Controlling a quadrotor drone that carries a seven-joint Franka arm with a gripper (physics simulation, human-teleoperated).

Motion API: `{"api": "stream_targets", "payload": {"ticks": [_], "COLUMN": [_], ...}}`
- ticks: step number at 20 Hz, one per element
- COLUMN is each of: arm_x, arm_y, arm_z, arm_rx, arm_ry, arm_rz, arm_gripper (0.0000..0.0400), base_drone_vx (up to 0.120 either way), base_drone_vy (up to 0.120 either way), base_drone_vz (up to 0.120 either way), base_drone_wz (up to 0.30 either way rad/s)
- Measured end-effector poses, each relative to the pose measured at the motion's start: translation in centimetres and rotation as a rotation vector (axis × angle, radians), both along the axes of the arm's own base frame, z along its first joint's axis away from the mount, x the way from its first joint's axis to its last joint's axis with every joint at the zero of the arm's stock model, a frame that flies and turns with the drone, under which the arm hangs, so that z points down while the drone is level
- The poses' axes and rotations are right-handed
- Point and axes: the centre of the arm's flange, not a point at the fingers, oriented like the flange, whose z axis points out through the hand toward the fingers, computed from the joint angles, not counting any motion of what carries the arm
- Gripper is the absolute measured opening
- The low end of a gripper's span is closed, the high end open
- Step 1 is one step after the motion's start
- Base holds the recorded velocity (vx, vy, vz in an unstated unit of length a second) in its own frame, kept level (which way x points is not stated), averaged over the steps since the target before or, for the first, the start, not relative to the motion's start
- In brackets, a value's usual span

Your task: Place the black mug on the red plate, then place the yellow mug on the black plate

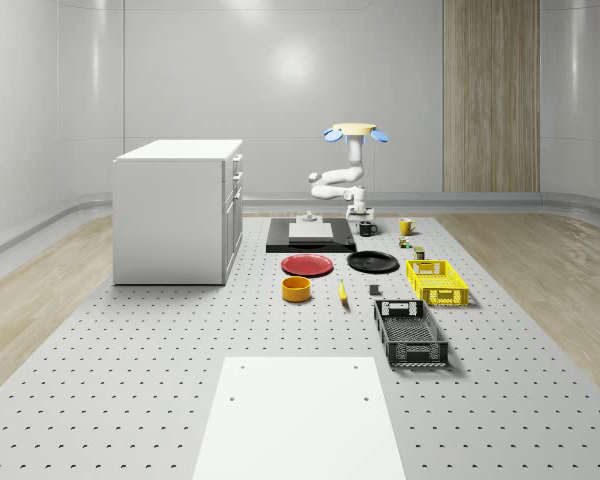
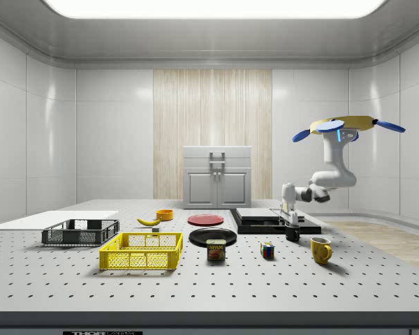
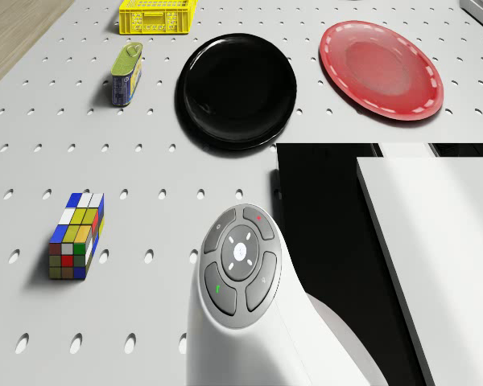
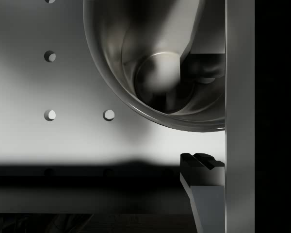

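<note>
Over far end of table (image 1: 130, 400), drone (image 2: 349, 125) hovers; gripper (image 2: 291, 222) right above black mug (image 2: 292, 233), finger (image 4: 203, 187) outside rim, open/shut: can't tell. Yellow mug (image 2: 321, 249) nearby; red plate (image 3: 381, 70) beside black plate (image 3: 236, 90).

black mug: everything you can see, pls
The black mug is small, dark and glossy. It stands upright on the perforated table, beside the black platform and apart from both plates. The wrist view looks down into its open mouth, a shiny, empty interior. The gripper sits right at its rim, one finger beside the wall. The drone hovers above.
</note>
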Motion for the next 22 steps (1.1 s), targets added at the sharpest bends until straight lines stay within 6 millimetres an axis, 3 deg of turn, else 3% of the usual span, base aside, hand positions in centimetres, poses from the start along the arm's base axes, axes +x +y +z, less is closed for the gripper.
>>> {"api": "stream_targets", "payload": {"ticks": [4,10,18,22], "arm_x": [0.0,0.0,0.0,0.0], "arm_y": [0.0,0.0,0.0,0.0], "arm_z": [0.0,-1.1,-3.2,-3.6], "arm_rx": [0.000,0.000,0.000,0.000], "arm_ry": [0.000,0.000,0.000,0.000], "arm_rz": [0.000,0.000,0.000,0.000], "arm_gripper": [0.0136,0.0116,0.0111,0.0110], "base_drone_vx": [0.000,0.000,0.000,0.110], "base_drone_vy": [0.000,0.000,0.000,-0.100], "base_drone_vz": [0.000,0.007,0.120,0.120], "base_drone_wz": [0.000,0.000,0.000,0.000]}}
